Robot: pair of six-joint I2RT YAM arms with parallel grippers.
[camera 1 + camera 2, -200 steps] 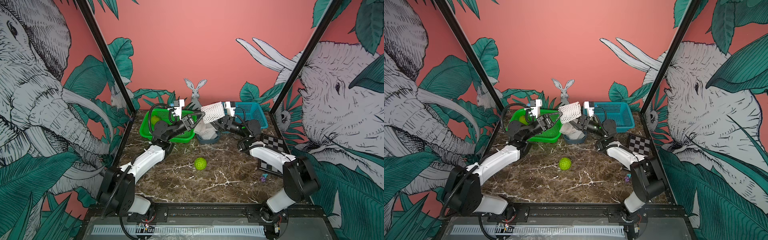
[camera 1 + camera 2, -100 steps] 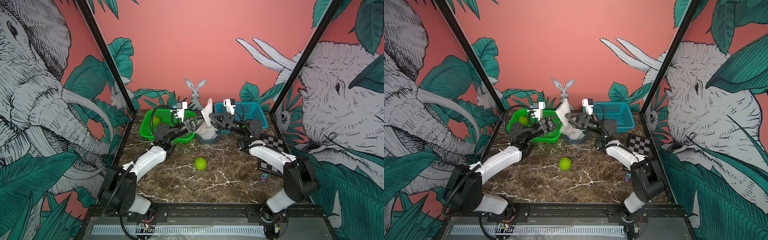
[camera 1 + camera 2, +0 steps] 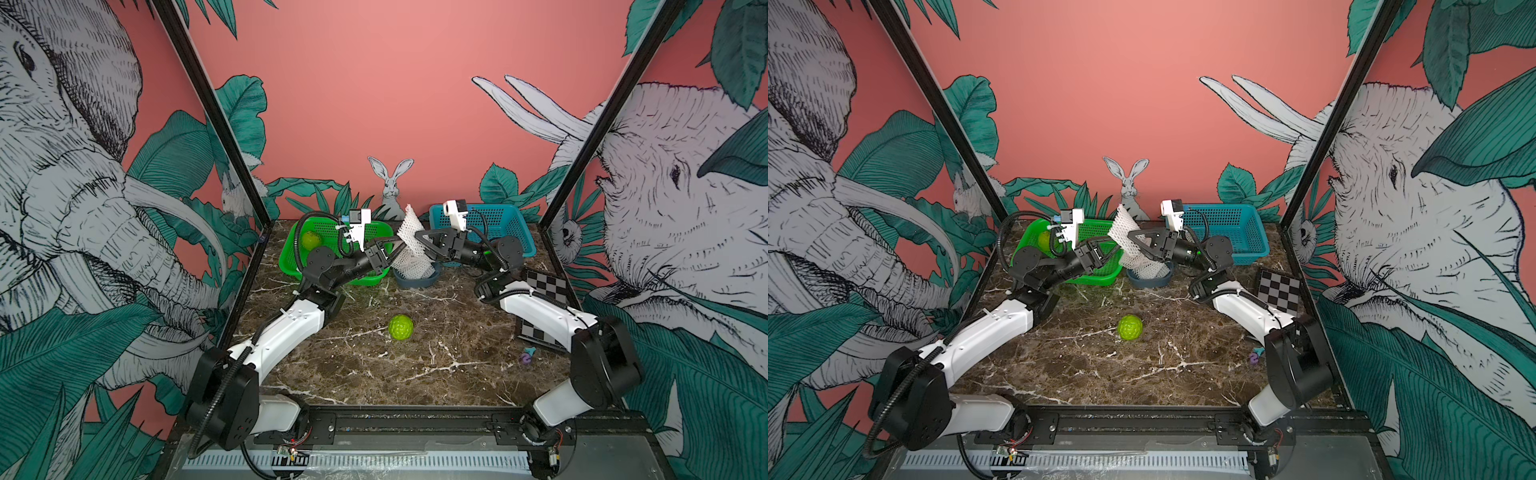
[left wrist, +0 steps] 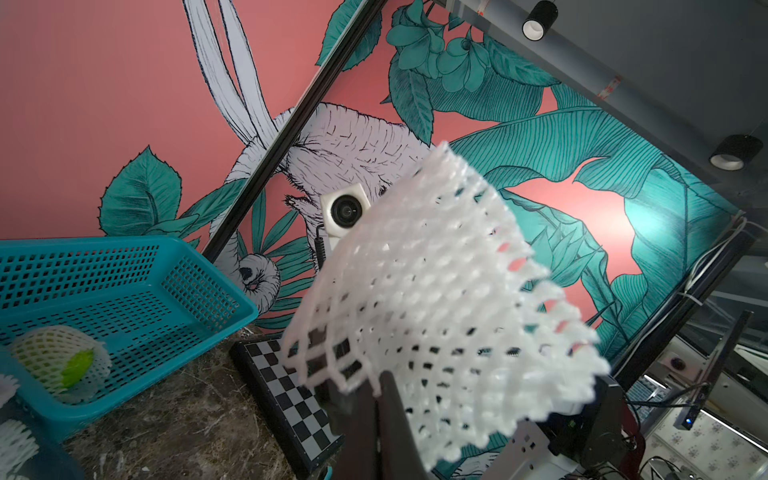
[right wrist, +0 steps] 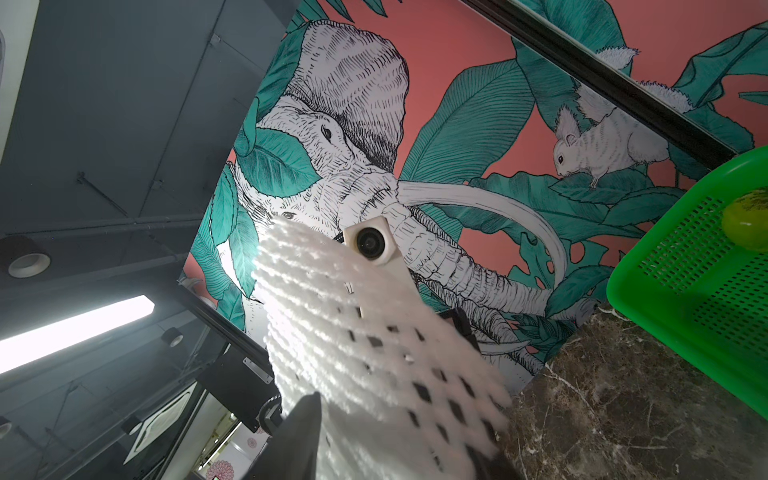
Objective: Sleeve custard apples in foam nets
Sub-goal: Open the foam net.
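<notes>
Left gripper (image 3: 400,246) clamps the foam net (image 3: 409,224) above the grey tub (image 3: 415,281), between the green basket (image 3: 328,228) and the blue basket (image 3: 498,220). The net masks the right gripper (image 3: 417,237); its opening cannot be told. One custard apple (image 3: 400,327) lies apart.

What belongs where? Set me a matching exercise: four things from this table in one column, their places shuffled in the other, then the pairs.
1. netted custard apple
2. raised foam net
3. grey tub
4. checkerboard

A. between the green basket and the blue basket
B. flat on the table, beside the right arm
C. pinched in the left gripper
D. inside the blue basket

Pairs: 1-D, 2-C, 3-A, 4-B
</notes>
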